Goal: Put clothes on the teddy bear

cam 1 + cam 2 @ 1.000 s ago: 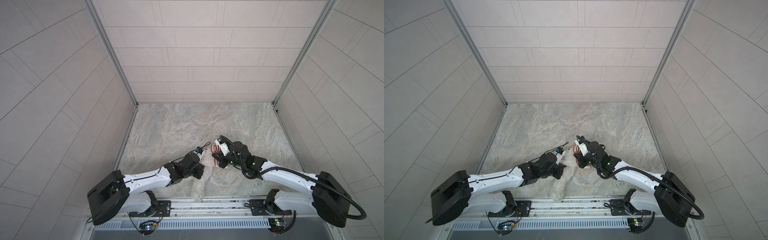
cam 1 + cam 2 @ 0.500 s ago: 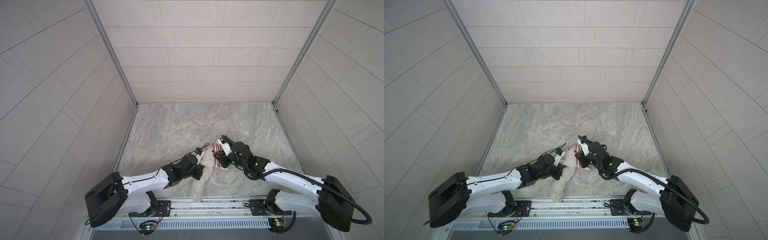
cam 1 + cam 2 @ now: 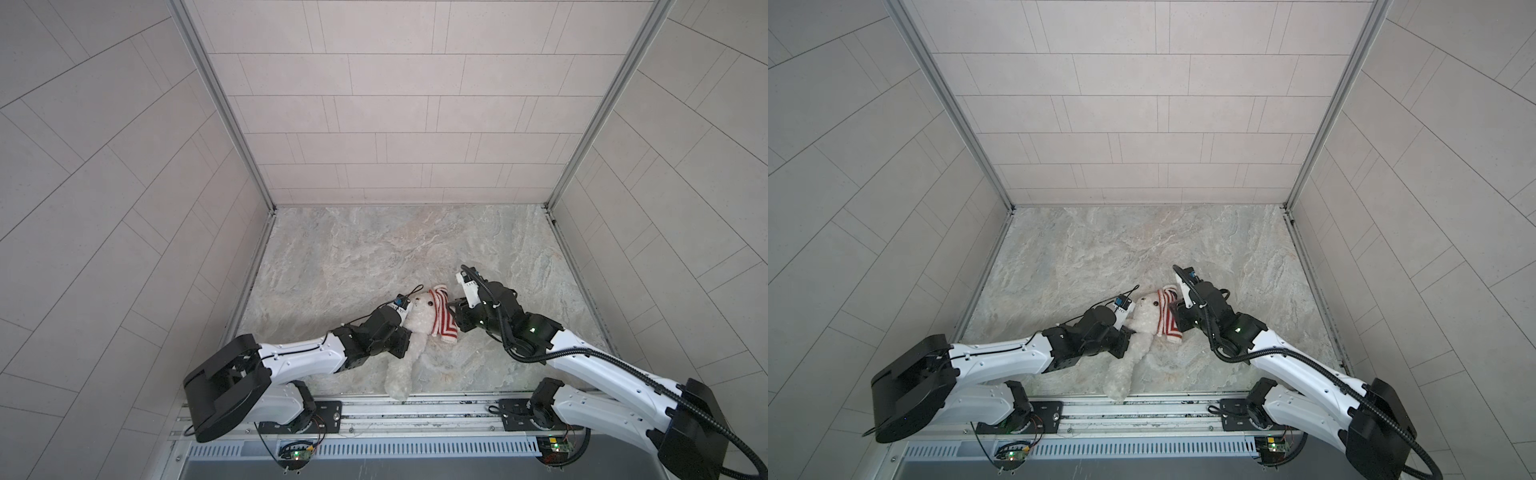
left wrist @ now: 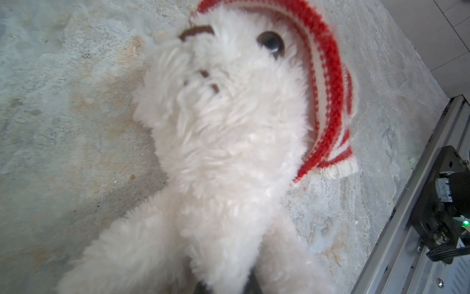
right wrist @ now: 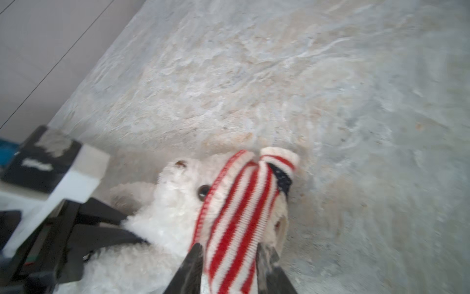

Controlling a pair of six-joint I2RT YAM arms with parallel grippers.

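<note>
The teddy bear (image 3: pixel 417 322) lies on the tabletop (image 3: pixel 374 257), clamped by the closed left end effector (image 3: pixel 402 340), and the striped sweater (image 3: pixel 441 319) capping its head could slide off as the part-open right end effector (image 5: pixel 230 254) merely straddles it.

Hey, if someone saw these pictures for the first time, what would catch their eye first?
A fluffy white teddy bear lies face up near the front edge of the stone-patterned table, with a red-and-white striped sweater pulled only part-way over its head. The left gripper is clamped at its body from one side, while the right gripper has its fingers on either side of the sweater from the other.
</note>
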